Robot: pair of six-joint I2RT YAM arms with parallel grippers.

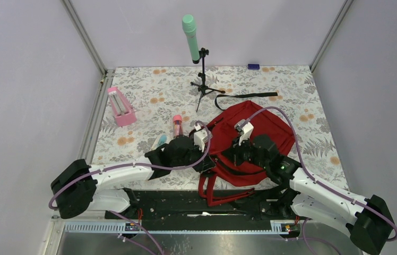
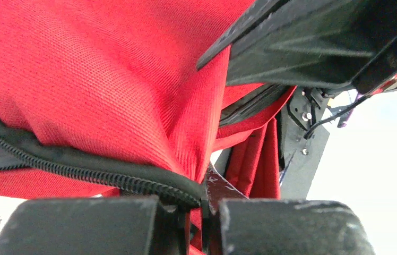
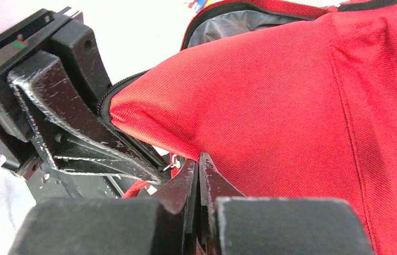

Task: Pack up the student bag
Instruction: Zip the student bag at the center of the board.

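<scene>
The student bag (image 1: 262, 127) is a dark-red backpack lying right of the table's middle, with its red shoulder straps (image 1: 223, 191) hanging over the near edge. My left gripper (image 1: 209, 161) is at the bag's near-left edge. In the left wrist view it (image 2: 203, 197) is shut on the red fabric (image 2: 132, 79) beside the black zipper (image 2: 90, 172). My right gripper (image 1: 232, 155) is close beside it. In the right wrist view it (image 3: 199, 162) is shut on a fold of the bag's red fabric (image 3: 292, 106). Grey lining (image 3: 239, 24) shows at the bag's opening.
A pink box (image 1: 120, 106) lies at the left. A pink bottle (image 1: 177, 125) and a teal item (image 1: 160, 141) lie next to the left arm. A green cylinder on a black tripod (image 1: 203, 79) stands at the back. A small blue item (image 1: 253, 66) lies at the far edge.
</scene>
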